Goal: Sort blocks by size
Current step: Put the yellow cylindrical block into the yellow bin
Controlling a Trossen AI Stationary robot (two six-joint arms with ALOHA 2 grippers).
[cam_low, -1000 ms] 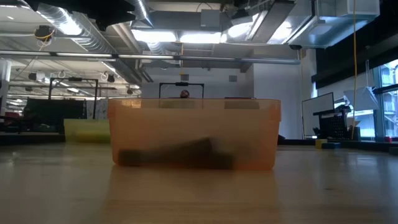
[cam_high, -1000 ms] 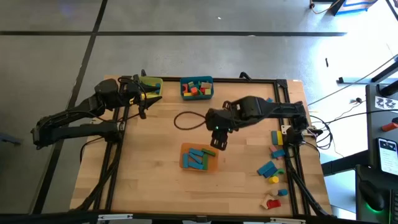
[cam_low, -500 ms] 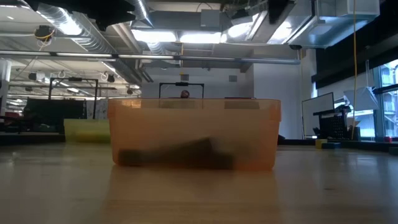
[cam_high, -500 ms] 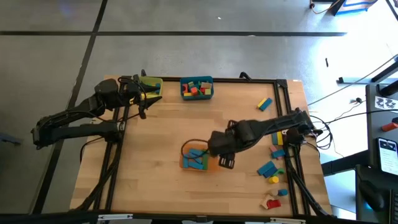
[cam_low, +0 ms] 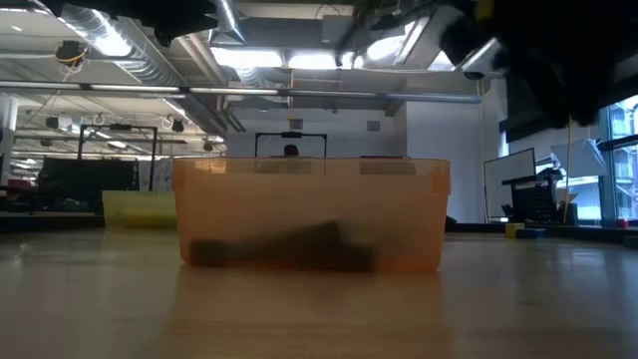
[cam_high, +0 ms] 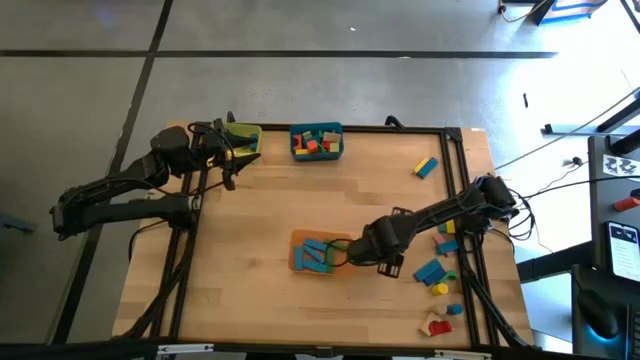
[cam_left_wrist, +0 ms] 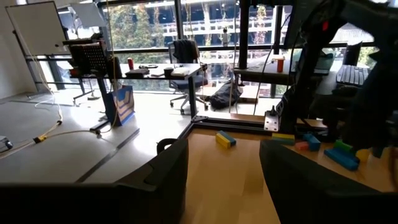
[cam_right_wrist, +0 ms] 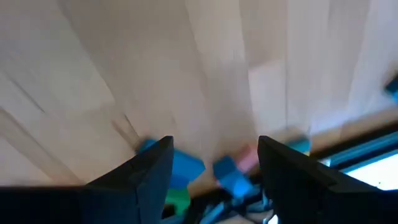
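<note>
right gripper, fingers parted and empty, hovering just beside the orange bin on the side toward the loose blocks; its wrist view shows blue, green and pinkish blocks between the two fingers, with bare table ahead of them, which suggests the arm is placed between bin and pile so that it can reach for another piece

left gripper, fingers likewise parted and holding nothing, waits far from the orange bin at the table's far left corner, beside the yellow bin; judged to be parked there out of the right arm's way

orange bin holds several blue blocks lying flat, apparently one size class already gathered; seen from table height its translucent wall shows only a dark mass on the floor of the bin

teal bin, well beyond the orange bin at the far edge and next to the yellow bin, holds mixed red, green, yellow and orange pieces, seemingly another size class

unsorted blocks lie in a loose line along the table's right edge, past the right gripper from the orange bin; one blue-and-yellow block lies apart from them, farther toward the teal bin's end of the table

table otherwise bare wood around the orange bin; sorting judged partly done, with a fair number of pieces yet to place
</note>
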